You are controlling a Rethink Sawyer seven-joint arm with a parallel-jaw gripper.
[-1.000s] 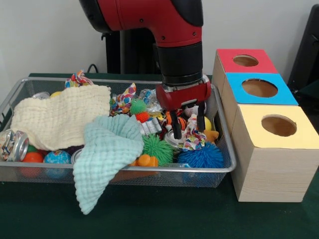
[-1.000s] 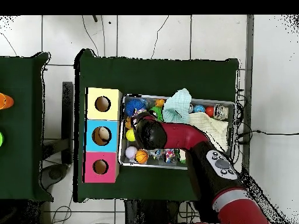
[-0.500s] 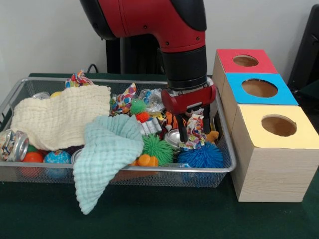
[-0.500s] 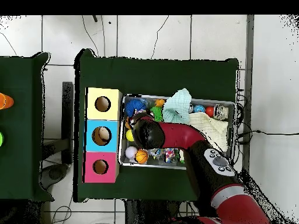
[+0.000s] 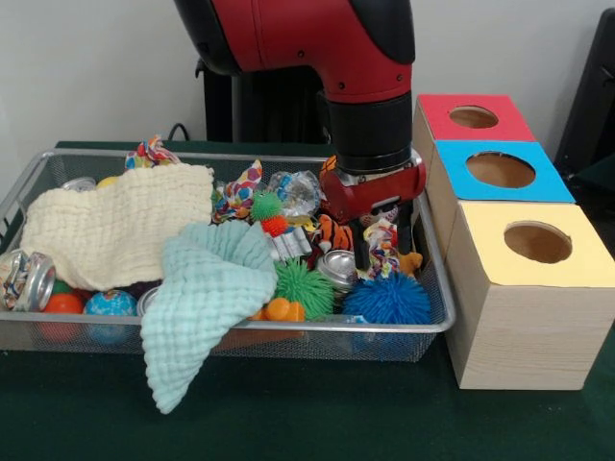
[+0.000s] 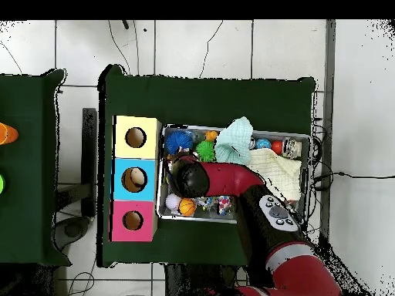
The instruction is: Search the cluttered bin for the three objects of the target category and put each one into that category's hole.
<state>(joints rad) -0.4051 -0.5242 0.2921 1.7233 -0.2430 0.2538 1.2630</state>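
Observation:
The silver wire-mesh bin (image 5: 240, 327) lies on the green table and is full of clutter; it also shows in the overhead view (image 6: 309, 139). My gripper (image 5: 382, 246) hangs over the bin's right end, open over a knotted multicoloured fabric bundle (image 5: 381, 242) that lies in the clutter. A second bundle (image 5: 240, 188) lies mid-bin. A third bundle (image 5: 152, 151) sits at the back rim. In the overhead view the arm's wrist (image 6: 189, 179) hides the gripper.
Three wooden boxes with holes stand right of the bin: red (image 5: 471, 117), blue (image 5: 500, 170), yellow (image 5: 538, 242). A cream cloth (image 5: 120, 226) and a mint cloth (image 5: 207, 288) cover the left half. A blue spiky ball (image 5: 387, 301), a green one (image 5: 303, 286) and cans (image 5: 27, 279) lie around.
My gripper has moved right, toward the boxes, and come down a little, still open, and the fabric bundle has not been lifted.

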